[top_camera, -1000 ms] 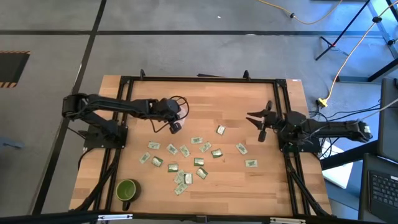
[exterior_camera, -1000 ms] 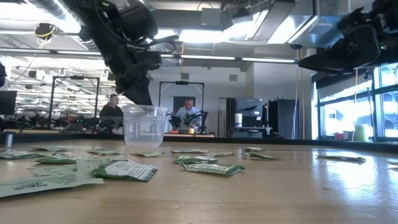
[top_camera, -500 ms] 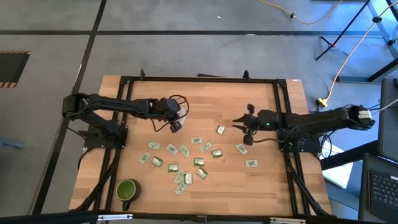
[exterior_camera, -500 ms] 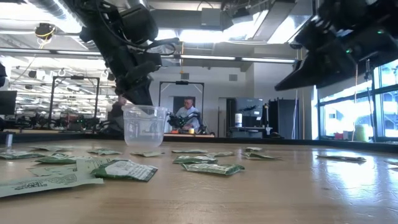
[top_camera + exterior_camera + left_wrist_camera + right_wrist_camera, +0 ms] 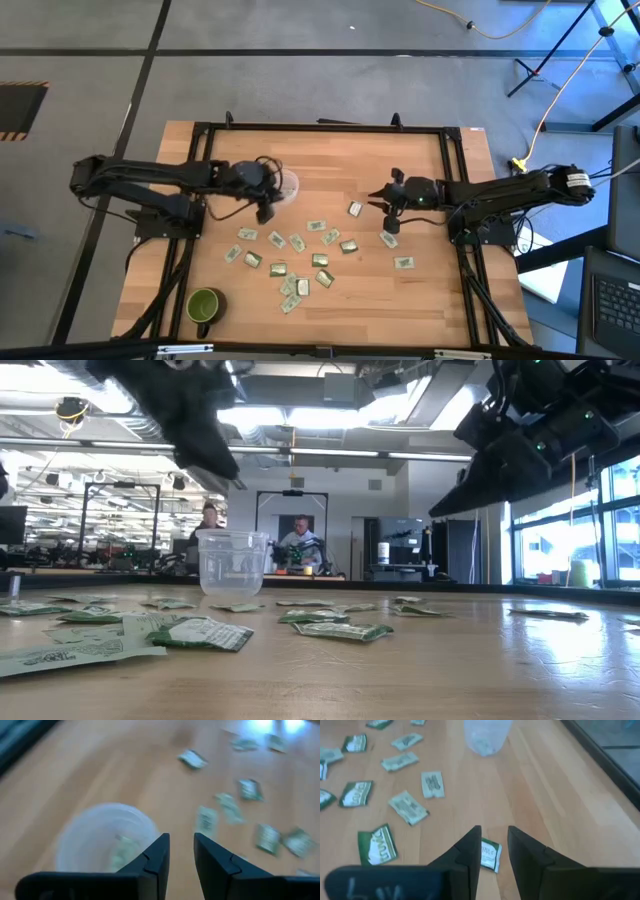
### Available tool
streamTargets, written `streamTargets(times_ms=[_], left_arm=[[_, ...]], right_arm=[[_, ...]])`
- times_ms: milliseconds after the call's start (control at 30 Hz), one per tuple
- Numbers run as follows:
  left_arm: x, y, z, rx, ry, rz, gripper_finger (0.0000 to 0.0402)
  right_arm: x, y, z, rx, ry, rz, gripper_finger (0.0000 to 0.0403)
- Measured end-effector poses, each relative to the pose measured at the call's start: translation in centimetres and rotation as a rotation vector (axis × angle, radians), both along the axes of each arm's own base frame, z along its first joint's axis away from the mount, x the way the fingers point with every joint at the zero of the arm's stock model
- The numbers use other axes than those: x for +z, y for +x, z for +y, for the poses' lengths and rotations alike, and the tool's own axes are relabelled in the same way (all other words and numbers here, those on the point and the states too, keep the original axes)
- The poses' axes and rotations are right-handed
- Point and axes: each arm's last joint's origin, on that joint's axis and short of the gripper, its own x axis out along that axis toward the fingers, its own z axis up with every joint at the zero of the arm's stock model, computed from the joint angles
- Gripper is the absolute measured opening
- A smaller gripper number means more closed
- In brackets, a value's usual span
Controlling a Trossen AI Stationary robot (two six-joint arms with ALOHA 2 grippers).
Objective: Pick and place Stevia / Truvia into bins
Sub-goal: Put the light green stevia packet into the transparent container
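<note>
Several green and white sachets [image 5: 297, 243] lie flat across the middle of the table, also seen in the low view [image 5: 340, 630]. The clear cup [image 5: 285, 186] [image 5: 233, 562] stands upright on its base toward the far left. A sachet [image 5: 121, 852] lies inside it. My left gripper [image 5: 267, 210] [image 5: 182, 857] hovers just beside the cup, narrowly open and empty. My right gripper [image 5: 384, 208] [image 5: 494, 852] hangs over the table's right half, narrowly open and empty. One sachet [image 5: 490, 856] lies on the wood below the gap between its fingers.
An opaque green mug [image 5: 204, 305] stands near the table's near left corner. A black frame [image 5: 320, 128] runs round the table's edges. Bare wood lies along the far side [image 5: 350, 160] and near the right front [image 5: 430, 300]. People sit in the room beyond the table [image 5: 300, 545].
My right arm has reached out from the table's right edge toward the middle and come lower over the sachets there. My left gripper has drawn back from above the cup toward the table's left and risen. The cup has stayed in place.
</note>
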Motion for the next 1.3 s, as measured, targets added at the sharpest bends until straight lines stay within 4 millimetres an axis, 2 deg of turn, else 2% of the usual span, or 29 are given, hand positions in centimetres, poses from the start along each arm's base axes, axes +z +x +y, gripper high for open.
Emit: streamTargets(times_ms=[200,433,567,833,1300], left_arm=[[-0.7,-1.1,-3.9,-0.054,-0.111,0.11,0.007],[-2.9,-1.1,-6.4,-0.034,-0.021,0.273,0.0075],[-4.6,-0.9,-7.1,-0.048,0.015,0.397,0.0089],[-7.7,-0.3,-7.7,-0.067,-0.035,0.608,0.0111],[-10.9,0.4,-7.9,-0.044,0.014,0.77,0.0072]], right_arm=[[0.3,-0.1,0.0,0.023,-0.041,-0.008,0.0099],[0.3,-0.1,0.0,0.028,-0.051,-0.009,0.0099],[0.3,-0.1,0.0,0.029,-0.053,-0.012,0.0099],[0.5,0.0,0.0,0.028,-0.055,-0.038,0.0099],[0.6,0.1,0.0,0.028,-0.056,-0.046,0.0099]])
